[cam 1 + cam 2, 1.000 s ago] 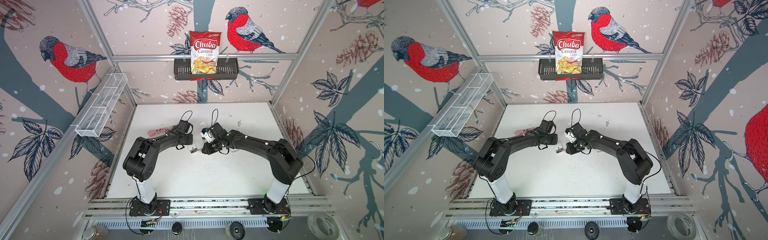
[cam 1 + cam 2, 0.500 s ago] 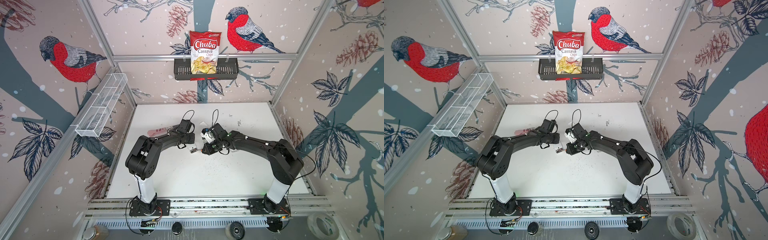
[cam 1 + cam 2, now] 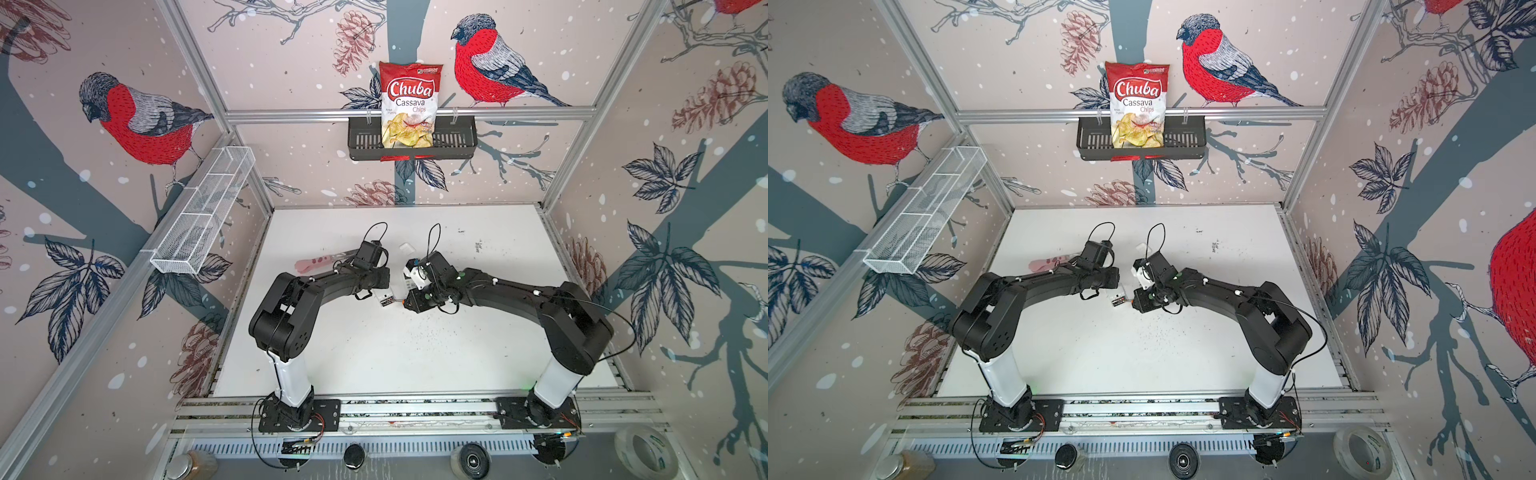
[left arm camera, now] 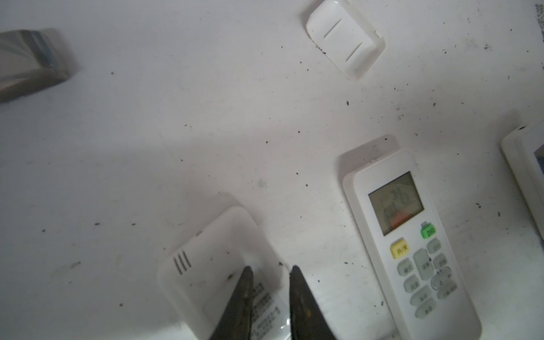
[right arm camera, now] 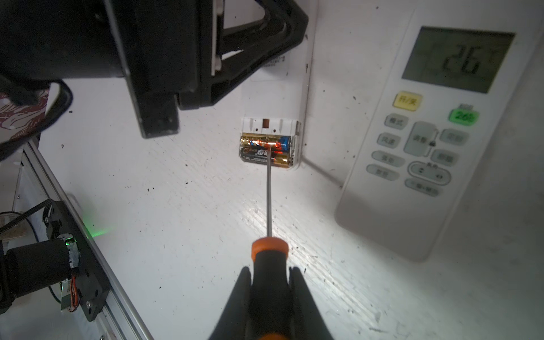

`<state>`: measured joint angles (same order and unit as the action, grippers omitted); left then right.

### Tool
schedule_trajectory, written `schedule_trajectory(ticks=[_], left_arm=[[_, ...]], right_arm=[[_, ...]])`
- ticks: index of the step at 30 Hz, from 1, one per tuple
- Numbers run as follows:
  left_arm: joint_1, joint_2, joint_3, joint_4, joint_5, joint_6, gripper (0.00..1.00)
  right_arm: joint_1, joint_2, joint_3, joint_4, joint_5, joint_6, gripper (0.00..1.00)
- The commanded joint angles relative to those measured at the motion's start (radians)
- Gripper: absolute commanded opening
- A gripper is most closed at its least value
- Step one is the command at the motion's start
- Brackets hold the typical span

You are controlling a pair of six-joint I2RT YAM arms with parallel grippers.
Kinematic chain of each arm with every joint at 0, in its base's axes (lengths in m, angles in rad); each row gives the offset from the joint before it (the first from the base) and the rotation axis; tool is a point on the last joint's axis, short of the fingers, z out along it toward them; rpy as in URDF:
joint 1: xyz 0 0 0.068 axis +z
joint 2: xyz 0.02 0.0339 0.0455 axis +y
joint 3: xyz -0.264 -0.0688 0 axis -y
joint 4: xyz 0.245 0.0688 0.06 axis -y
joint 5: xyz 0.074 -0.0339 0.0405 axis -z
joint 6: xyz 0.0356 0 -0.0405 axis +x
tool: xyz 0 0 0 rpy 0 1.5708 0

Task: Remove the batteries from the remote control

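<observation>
A small white remote control (image 5: 276,88) rests tilted on the table, its open compartment showing two batteries (image 5: 265,150), black with gold ends, side by side. My left gripper (image 4: 270,269) is shut on this remote's (image 4: 206,265) body, one finger on its back and the other past its edge. My right gripper (image 5: 270,269) is shut on the orange-and-black screwdriver (image 5: 269,259). The steel shaft reaches to the batteries and its tip touches them. In both top views the grippers (image 3: 380,291) (image 3: 1136,302) meet mid-table around the batteries (image 3: 386,300) (image 3: 1119,301).
A larger white remote (image 5: 435,132) with a lit display lies face up beside the held one. A loose white battery cover (image 4: 344,38) lies farther back, and another white device's edge (image 4: 527,176) shows nearby. A pink item (image 3: 316,262) lies behind the left arm.
The left arm has shifted slightly toward the middle. Both grips and the screwdriver tip at the batteries look the same.
</observation>
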<state>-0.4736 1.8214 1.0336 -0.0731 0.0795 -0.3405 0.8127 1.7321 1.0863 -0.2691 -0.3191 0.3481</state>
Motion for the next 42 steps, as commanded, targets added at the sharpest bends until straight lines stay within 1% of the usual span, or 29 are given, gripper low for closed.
schedule_trajectory(ticks=[1, 6, 12, 18, 20, 23, 30, 33, 42], left_arm=[[0.001, 0.004, -0.015, -0.091, 0.017, -0.004, 0.24], [0.000, 0.006, -0.024, -0.082, 0.022, -0.005, 0.24], [0.001, 0.007, -0.030, -0.077, 0.024, -0.005, 0.23], [0.001, 0.007, -0.030, -0.077, 0.026, -0.005, 0.23], [0.001, 0.007, -0.030, -0.077, 0.025, -0.004, 0.23], [0.001, 0.004, -0.030, -0.079, 0.027, -0.005, 0.23], [0.001, 0.000, -0.030, -0.064, 0.024, -0.009, 0.22], [0.001, 0.002, -0.030, -0.059, 0.028, -0.009, 0.22], [0.002, -0.003, -0.058, -0.050, 0.029, -0.004, 0.22]], right_arm=[[0.009, -0.012, -0.031, 0.041, 0.080, 0.045, 0.02], [0.013, -0.052, -0.124, 0.170, 0.044, 0.094, 0.02], [0.011, -0.090, -0.195, 0.282, 0.021, 0.134, 0.02], [0.011, -0.091, -0.249, 0.365, -0.013, 0.160, 0.02], [0.011, -0.085, -0.247, 0.364, -0.023, 0.159, 0.02], [0.010, -0.081, -0.212, 0.311, -0.023, 0.135, 0.02], [0.011, -0.013, -0.031, 0.033, -0.027, 0.021, 0.02], [0.010, 0.010, 0.019, -0.045, -0.037, -0.005, 0.02], [0.011, 0.032, 0.103, -0.166, -0.015, -0.034, 0.01]])
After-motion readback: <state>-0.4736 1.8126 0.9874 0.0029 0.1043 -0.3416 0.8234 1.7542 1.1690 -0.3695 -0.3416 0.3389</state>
